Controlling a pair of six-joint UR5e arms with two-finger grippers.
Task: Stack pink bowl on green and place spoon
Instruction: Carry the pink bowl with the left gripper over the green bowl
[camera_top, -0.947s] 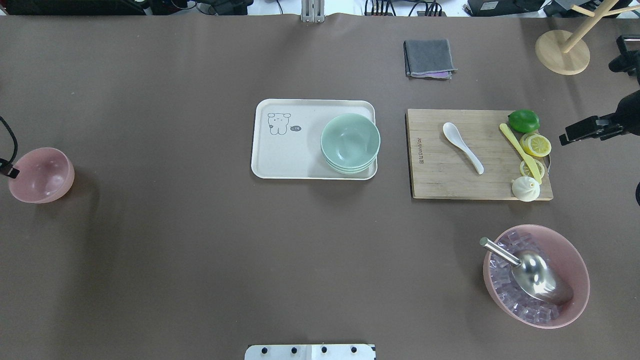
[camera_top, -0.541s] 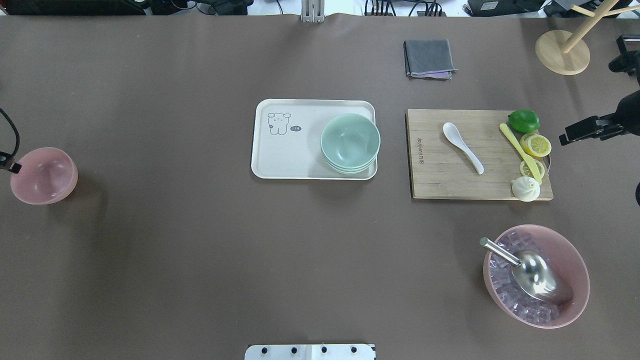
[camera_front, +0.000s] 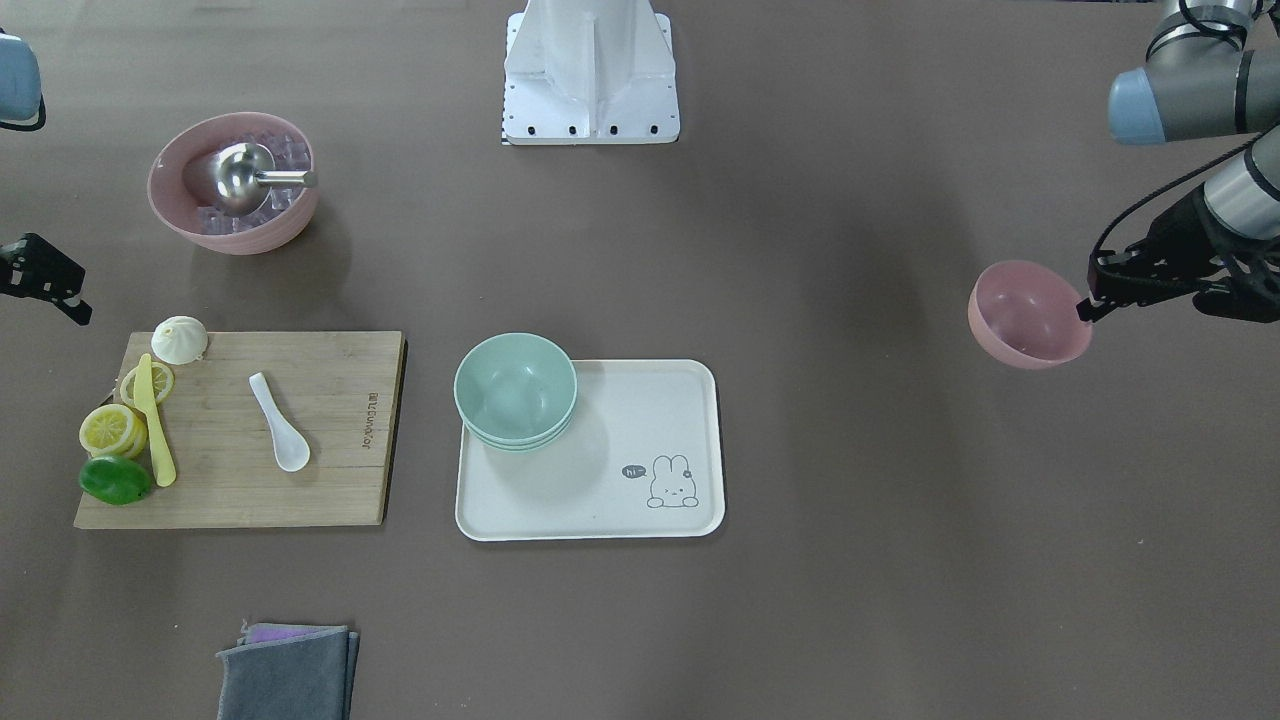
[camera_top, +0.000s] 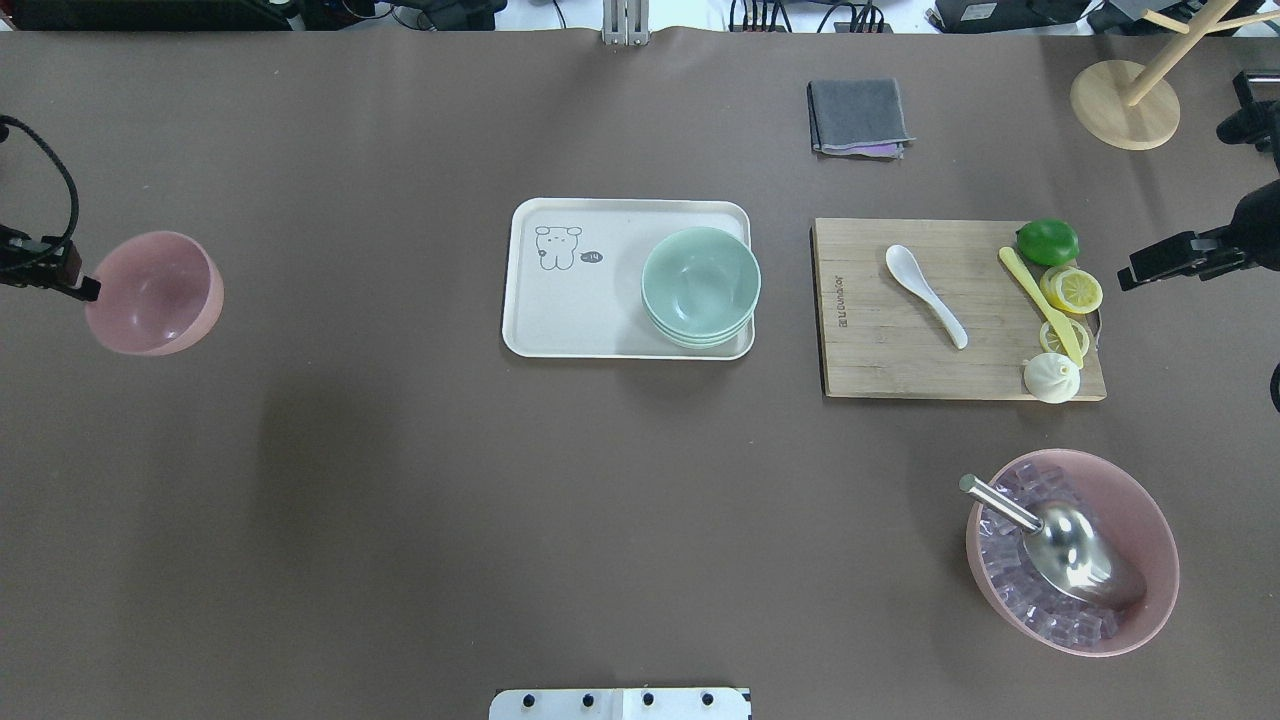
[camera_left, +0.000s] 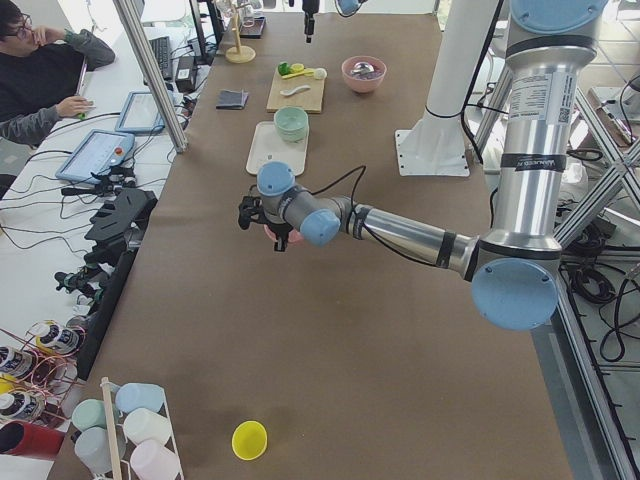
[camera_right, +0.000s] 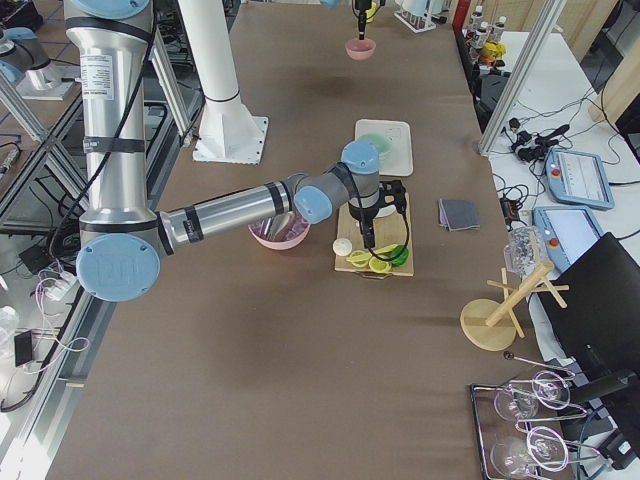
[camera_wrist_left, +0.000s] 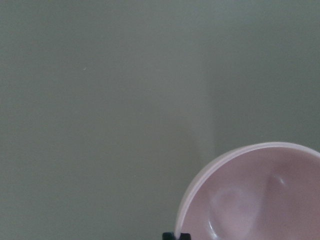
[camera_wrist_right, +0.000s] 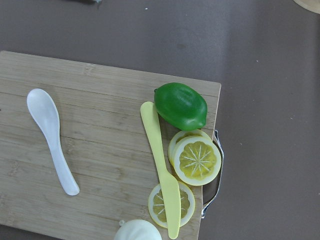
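My left gripper (camera_top: 82, 287) is shut on the rim of the pink bowl (camera_top: 155, 293) and holds it tilted above the table at the far left. The gripper (camera_front: 1088, 303) and bowl (camera_front: 1028, 315) also show in the front view, and the bowl (camera_wrist_left: 260, 195) fills the left wrist view's lower right. The green bowls (camera_top: 700, 285) are stacked at the right end of a white tray (camera_top: 575, 310) at the table's middle. The white spoon (camera_top: 925, 295) lies on the wooden cutting board (camera_top: 880, 360). My right gripper (camera_top: 1130, 277) hovers beside the board's right end, open and empty.
On the board lie a lime (camera_top: 1047, 241), lemon slices (camera_top: 1072, 289), a yellow knife (camera_top: 1040, 305) and a bun (camera_top: 1051, 378). A large pink bowl of ice with a metal scoop (camera_top: 1072, 550) stands near right. A grey cloth (camera_top: 858, 117) and a wooden stand (camera_top: 1124, 104) are at the far side.
My left gripper has lifted the pink bowl off the table and carried it away from the robot and a little toward the middle. The right arm has not moved.
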